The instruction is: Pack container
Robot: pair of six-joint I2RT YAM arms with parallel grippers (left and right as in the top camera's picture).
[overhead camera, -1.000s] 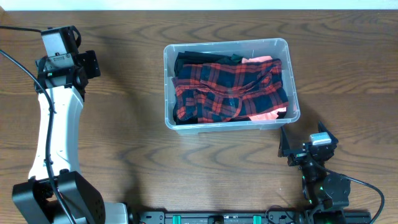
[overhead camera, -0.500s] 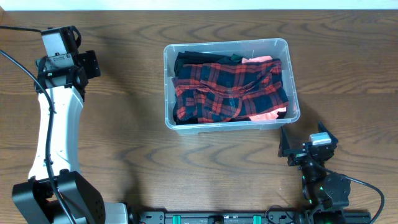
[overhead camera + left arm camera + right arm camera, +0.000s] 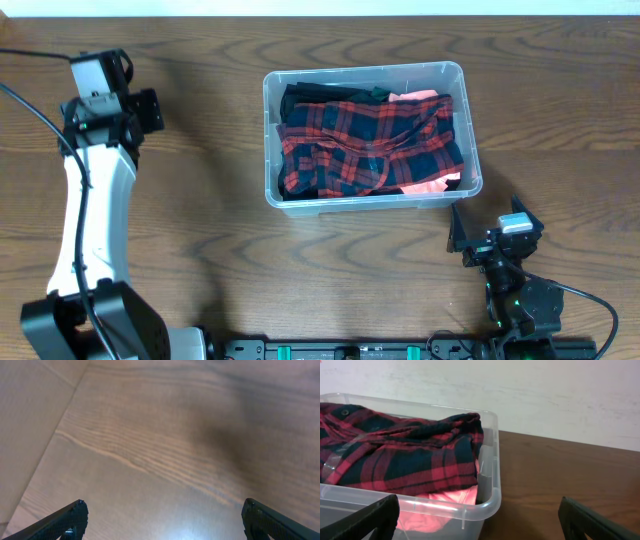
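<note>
One clear rectangular plastic bin (image 3: 360, 71) sits toward the far edge of the brown wooden bench (image 3: 200, 200), holding one red-and-black plaid shirt (image 3: 370, 145) over one pink garment (image 3: 432, 186). The left gripper (image 3: 162, 520), near the far-left corner, and the right gripper (image 3: 480, 520), near the near-right corner, both gape wide and empty.

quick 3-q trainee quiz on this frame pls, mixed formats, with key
1. True or false: the clear rectangular plastic container is empty.
2. What lies on top inside it? A) blue jeans B) a red-and-black plaid shirt C) a white towel
3. Fill in: the left gripper and right gripper both stand ___, holding nothing.

Key: 1 false; 2 B; 3 open
</note>
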